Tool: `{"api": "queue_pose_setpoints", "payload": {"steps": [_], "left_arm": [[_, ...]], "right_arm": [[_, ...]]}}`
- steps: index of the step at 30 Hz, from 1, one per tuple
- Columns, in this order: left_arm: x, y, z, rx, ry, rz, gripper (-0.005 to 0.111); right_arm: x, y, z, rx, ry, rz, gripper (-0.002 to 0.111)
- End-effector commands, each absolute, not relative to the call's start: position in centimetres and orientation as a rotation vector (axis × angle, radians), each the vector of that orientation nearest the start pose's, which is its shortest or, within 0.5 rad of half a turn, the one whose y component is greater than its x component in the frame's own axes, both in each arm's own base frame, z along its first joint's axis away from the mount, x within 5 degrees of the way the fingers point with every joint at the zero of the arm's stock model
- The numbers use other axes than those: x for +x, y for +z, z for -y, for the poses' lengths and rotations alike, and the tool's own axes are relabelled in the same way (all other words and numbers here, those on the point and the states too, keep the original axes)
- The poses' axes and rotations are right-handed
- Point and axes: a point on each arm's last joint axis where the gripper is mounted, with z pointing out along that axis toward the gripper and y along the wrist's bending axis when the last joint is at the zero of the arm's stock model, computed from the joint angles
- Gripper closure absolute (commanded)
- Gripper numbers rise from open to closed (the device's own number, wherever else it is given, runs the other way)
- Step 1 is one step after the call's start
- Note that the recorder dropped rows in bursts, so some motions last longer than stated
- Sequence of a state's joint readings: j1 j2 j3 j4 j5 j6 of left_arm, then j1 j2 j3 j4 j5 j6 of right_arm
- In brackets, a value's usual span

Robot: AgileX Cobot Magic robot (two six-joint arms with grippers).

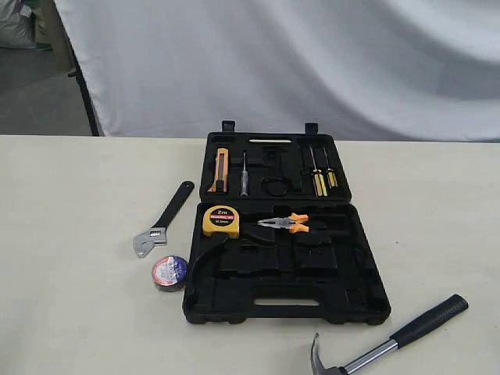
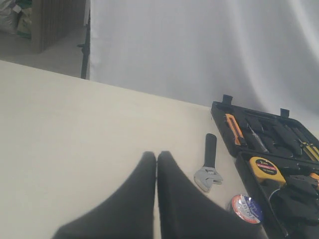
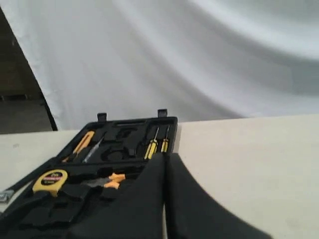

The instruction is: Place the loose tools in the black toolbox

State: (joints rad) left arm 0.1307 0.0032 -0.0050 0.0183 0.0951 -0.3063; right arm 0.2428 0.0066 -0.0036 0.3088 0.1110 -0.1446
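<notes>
Toolbox (image 1: pixel 351 297): lies open at mid-table, both halves flat. Black moulded plastic, rigid, with shaped recesses and a handle slot in the near edge.
Hammer (image 1: pixel 391 342): on the table (image 1: pixel 70 234) just off the box's near right corner, partly cut by the frame edge. Steel head and polished shaft, ribbed black grip.
Hammer handling: judged the heaviest item and head-heavy. The bare shaft looks slippery, so take it on the grip close to the shaft, or it may swing.
Wrench (image 1: pixel 166 217): left of the box, near but not touching it, jaw end nearest the camera. Silver head, black handle, stiff and flat.
Wrench handling: grasp mid-handle. It lies low, so the fingers must reach the table surface.
Tape roll (image 1: pixel 169 272): lying flat just beside the box's left wall, below the wrench head. Small dark ring with a bluish label, light and slightly yielding. Pinch across the ring.
Left gripper (image 2: pixel 156 159): fingers pressed together, empty, over bare table, apart from the wrench.
Right gripper (image 3: pixel 165 157): fingers together, empty, box ahead of it.
</notes>
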Motion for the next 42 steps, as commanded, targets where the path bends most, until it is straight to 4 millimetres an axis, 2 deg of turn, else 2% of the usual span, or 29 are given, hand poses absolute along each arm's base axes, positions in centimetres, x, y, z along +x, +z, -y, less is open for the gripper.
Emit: {"api": "queue_pose_setpoints", "payload": {"steps": [1, 7, 25, 34, 39, 42], "left_arm": [[5.5, 20.8, -0.9, -0.346, -0.103, -1.526, 0.106], [5.5, 20.8, -0.9, -0.346, -0.103, -1.526, 0.106], [5.5, 20.8, -0.9, -0.346, -0.103, -1.526, 0.106], [5.5, 20.8, -0.9, -0.346, -0.103, -1.526, 0.106], [5.5, 20.8, -0.9, -0.346, -0.103, -1.526, 0.106], [5.5, 20.8, -0.9, -0.346, -0.103, -1.526, 0.106]], "right_arm": [[5.4, 20.9, -1.5, -0.019, 0.391, -1.545, 0.109], [5.4, 20.8, -1.5, 0.015, 0.430, -1.558, 0.109], [5.3, 19.8, -1.9, -0.064, 0.407, -1.671, 0.109], [7.4, 18.7, -2.8, -0.104, 0.432, -1.861, 0.109], [8.4, 17.5, -4.3, -0.206, 0.472, -2.027, 0.109], [9.0, 17.5, -5.6, -0.269, 0.514, -2.127, 0.109]]}}
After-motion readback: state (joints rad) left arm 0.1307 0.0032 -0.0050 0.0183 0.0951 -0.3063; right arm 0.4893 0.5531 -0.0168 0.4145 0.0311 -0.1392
